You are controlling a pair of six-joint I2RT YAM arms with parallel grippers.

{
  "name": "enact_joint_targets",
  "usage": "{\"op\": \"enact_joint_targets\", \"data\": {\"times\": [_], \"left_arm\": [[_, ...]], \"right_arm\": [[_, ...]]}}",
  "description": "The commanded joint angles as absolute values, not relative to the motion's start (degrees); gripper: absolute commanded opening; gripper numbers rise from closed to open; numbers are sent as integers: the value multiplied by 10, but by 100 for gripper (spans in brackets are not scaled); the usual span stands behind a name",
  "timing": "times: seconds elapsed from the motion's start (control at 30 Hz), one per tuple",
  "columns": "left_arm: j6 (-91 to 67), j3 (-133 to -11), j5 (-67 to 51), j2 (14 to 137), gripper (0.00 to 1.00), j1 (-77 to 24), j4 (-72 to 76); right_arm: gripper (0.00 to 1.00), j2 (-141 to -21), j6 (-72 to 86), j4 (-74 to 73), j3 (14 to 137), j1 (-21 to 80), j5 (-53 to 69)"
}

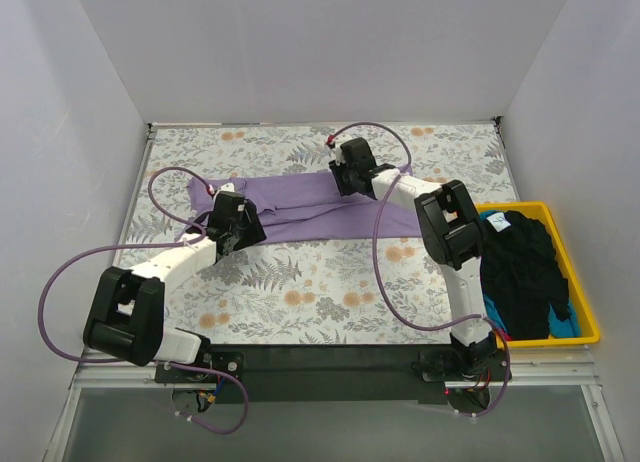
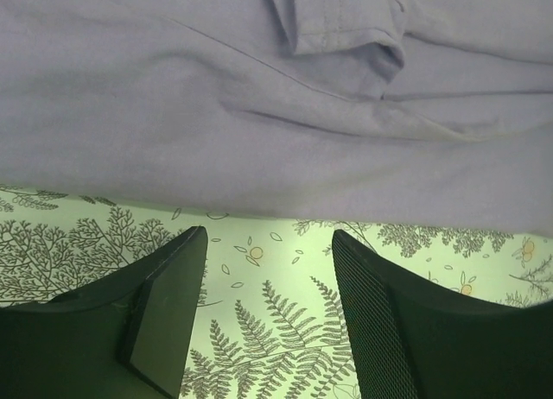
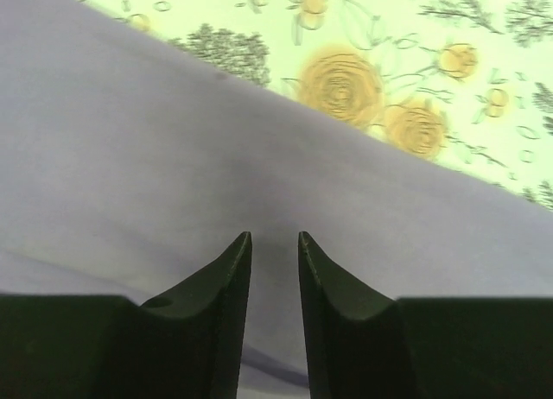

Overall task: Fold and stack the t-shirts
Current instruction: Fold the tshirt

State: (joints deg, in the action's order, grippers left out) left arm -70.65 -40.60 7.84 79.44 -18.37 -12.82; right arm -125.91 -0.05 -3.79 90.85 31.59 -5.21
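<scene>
Starting at the left jaws, we see them spread wide over the floral counter. They hold nothing, and their tips are just short of the near edge of the lavender t-shirt, which fills the view toward 12 o'clock. The right jaws are drawn almost together with a thin slit between them, low over the same shirt. We cannot tell whether a pinch of cloth sits in that slit.

We judge the shirt light, limp and thin. It will sag and crease rather than hold a shape, and one layer should lift easily once nipped. A hem, side edge or sleeve seam is the place to take it, with both ends raised together so it does not bunch.

From above, it lies as a long band across the middle of the counter, from 9 o'clock toward 3 o'clock, with a crease running along it. At 3 o'clock the yellow tray holds the black t-shirt and the blue t-shirt in a heap.
</scene>
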Motion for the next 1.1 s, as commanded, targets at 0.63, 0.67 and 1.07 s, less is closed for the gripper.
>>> {"op": "enact_joint_targets", "data": {"times": [0.63,0.67,1.07], "left_arm": [[-628,-604,134,985,22,-331,-116],[-627,-616,136,1001,21,-333,-115],[-601,-699,201,1096,18,-342,-112]], "right_arm": [[39,-960,126,-52,595,294,-20],[39,-950,130,-52,586,292,-20],[39,-940,141,-52,490,257,-23]]}}
